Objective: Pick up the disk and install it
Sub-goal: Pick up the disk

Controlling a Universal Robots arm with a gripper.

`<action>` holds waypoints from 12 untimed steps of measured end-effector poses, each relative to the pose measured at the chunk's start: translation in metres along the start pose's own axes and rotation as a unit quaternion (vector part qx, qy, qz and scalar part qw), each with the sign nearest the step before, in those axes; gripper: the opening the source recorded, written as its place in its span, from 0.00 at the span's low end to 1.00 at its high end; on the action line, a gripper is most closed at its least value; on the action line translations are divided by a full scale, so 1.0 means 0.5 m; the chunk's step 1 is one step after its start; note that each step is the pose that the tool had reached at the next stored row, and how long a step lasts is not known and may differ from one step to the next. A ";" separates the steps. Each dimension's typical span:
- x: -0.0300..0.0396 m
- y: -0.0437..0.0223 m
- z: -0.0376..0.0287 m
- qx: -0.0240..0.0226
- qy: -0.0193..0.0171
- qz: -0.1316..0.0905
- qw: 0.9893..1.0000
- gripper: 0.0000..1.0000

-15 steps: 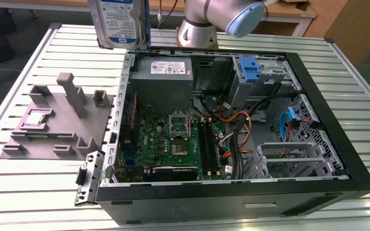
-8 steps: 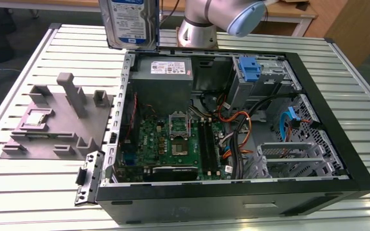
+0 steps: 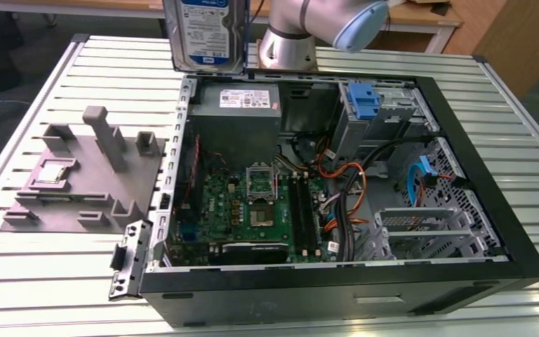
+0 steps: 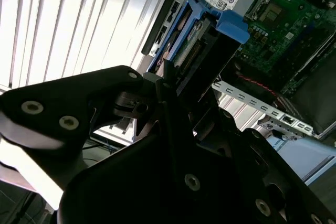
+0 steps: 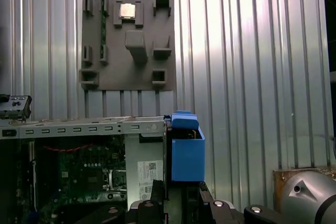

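My gripper clamps the disk above the computer case's far edge — the exterior view shows its label, both wrist views its blue bracket.

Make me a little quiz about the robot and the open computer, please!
1. True or false: the flat silver-grey metal hard drive in its blue plastic bracket lies inside the open black computer case.
2. Fill in: the grey plastic fixture plate sits at the exterior view's ____ of the case.
3. What holds the drive? A) the black gripper B) a hand C) the grey plate

Key: 1 false, it is up in the air; 2 left; 3 A.
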State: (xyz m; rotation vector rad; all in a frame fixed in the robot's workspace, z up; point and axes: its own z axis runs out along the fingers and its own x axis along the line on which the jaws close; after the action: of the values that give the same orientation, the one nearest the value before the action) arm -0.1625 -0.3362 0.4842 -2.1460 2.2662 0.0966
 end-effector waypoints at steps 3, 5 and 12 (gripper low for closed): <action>-0.001 -0.018 -0.001 0.000 0.000 0.000 1.000 0.35; -0.002 -0.030 -0.001 -0.001 0.000 0.000 1.000 0.35; -0.004 -0.070 -0.002 -0.001 0.000 0.000 1.000 0.35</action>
State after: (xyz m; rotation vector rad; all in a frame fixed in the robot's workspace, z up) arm -0.1273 -0.3362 0.4842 -2.1470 2.2674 0.0990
